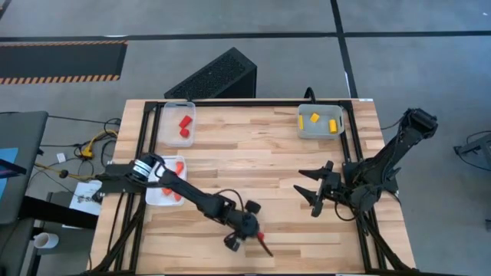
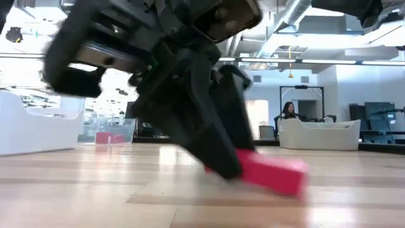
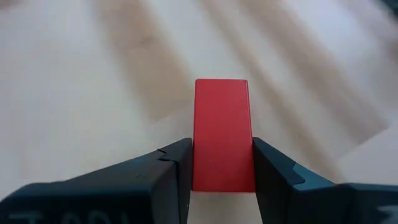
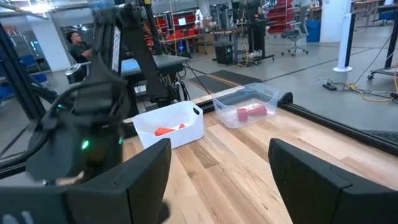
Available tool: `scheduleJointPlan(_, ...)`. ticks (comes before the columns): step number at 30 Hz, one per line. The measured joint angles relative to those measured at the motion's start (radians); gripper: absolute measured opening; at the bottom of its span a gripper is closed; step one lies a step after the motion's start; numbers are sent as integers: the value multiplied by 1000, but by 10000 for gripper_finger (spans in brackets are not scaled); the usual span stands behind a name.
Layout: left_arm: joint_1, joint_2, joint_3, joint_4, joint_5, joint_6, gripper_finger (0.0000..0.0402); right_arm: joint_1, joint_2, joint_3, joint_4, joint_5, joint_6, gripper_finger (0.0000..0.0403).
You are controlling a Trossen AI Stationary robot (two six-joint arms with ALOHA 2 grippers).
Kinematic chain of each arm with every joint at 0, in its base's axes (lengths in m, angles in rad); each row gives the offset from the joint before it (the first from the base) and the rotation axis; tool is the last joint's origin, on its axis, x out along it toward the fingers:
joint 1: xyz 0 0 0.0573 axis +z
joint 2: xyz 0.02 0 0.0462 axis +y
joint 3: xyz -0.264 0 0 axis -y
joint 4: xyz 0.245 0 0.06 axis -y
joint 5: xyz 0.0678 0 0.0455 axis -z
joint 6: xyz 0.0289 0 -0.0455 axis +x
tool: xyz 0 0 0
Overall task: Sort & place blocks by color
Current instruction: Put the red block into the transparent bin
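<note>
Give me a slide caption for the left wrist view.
Left gripper closed on a red block just above the wooden table.

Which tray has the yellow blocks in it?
The tray at the table's far right corner, beyond the right gripper. It holds yellow blocks; the two left-side trays hold red and orange.

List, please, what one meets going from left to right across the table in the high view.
Tray with red blocks → left claw shut on a red block → right claw, open → tray with yellow blocks. The tray with orange blocks is left out, since it overlaps the first.
</note>
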Motion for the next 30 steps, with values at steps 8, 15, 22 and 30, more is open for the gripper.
scheduleJointPlan(8,59,-184,-87,-91,-134,31,98,5,0,0,0,-1,0,291)
scheduleJointPlan(15,106,-375,-303,52,-177,-8,98,13,0,0,0,-1,0,291)
scheduleJointPlan(22,153,-596,-543,263,-218,-56,98,12,0,0,-4,0,5,291)
scheduleJointPlan(30,248,-833,-682,271,-326,-65,98,11,0,0,-1,0,6,291)
